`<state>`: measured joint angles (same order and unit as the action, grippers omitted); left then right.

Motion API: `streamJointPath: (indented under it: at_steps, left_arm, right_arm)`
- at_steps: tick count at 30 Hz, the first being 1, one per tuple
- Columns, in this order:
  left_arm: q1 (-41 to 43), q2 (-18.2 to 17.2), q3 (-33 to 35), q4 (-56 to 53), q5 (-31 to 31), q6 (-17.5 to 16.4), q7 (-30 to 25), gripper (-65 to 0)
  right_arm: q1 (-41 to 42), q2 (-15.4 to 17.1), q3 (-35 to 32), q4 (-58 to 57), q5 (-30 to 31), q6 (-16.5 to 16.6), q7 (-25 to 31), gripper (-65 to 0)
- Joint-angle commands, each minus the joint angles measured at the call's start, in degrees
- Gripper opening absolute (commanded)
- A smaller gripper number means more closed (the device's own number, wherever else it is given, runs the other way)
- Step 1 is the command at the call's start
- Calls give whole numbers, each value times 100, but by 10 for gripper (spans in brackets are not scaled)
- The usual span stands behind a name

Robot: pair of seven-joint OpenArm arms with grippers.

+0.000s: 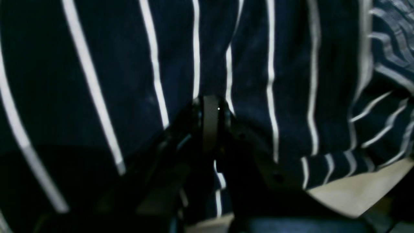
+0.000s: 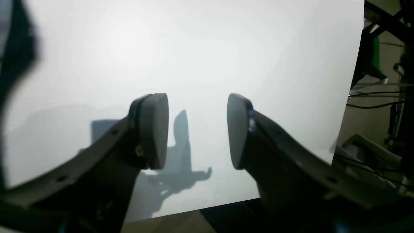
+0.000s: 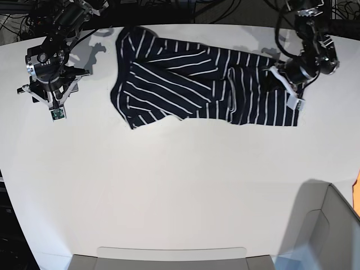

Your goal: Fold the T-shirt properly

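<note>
The right pincer hangs wide open and empty over bare white tabletop, well apart from the T-shirt's sleeve end. The T-shirt lies rumpled and spread sideways across the far part of the tabletop. At its opposite edge the left pincer is closed, striped cloth pinched between its fingers.

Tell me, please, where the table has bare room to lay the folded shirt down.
The widest bare patch of the table lies below the T-shirt, down to the near edge. Crowded: the far strip, with the shirt, the right tool and the left tool.
</note>
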<state>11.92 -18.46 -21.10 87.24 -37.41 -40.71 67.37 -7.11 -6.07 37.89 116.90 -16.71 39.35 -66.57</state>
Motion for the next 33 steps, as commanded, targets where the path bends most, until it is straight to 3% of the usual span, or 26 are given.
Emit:
streamJointPath:
  at_steps: [1,8,13,17,18,21,29,33]
  left_arm:
    - [34,-57,-4,142,290,71,344,-650]
    - [-10,-22,-66,1267,290,71,933,-650]
    - [-177,74,-74,1645,290,71,1188,-650]
    - [-203,74,-74,1636,290,71,1249,-650]
    - [-194,74,-74,1636,290,71,1249,-650]
    - [-177,66,-57,1636,290,71,1249,-650]
    - [-159,83,-13,1627,299,71,1241,-650]
    - [-151,66,-13,1627,299,71,1241,-650]
  right_arm:
    - [83,31,-13,86,14,65,68,-359]
    - [92,31,-22,86,49,65,59,-359]
    - [48,-215,-13,103,58,65,-3,-359]
    - [83,-224,5,103,339,65,-1084,-359]
    - [92,-198,-4,103,603,65,-1343,-359]
    - [100,-145,-13,103,1623,65,-1343,-359]
    - [-14,400,-13,103,4954,65,-1343,-359]
    - [-374,286,22,86,6045,65,-1343,-359]
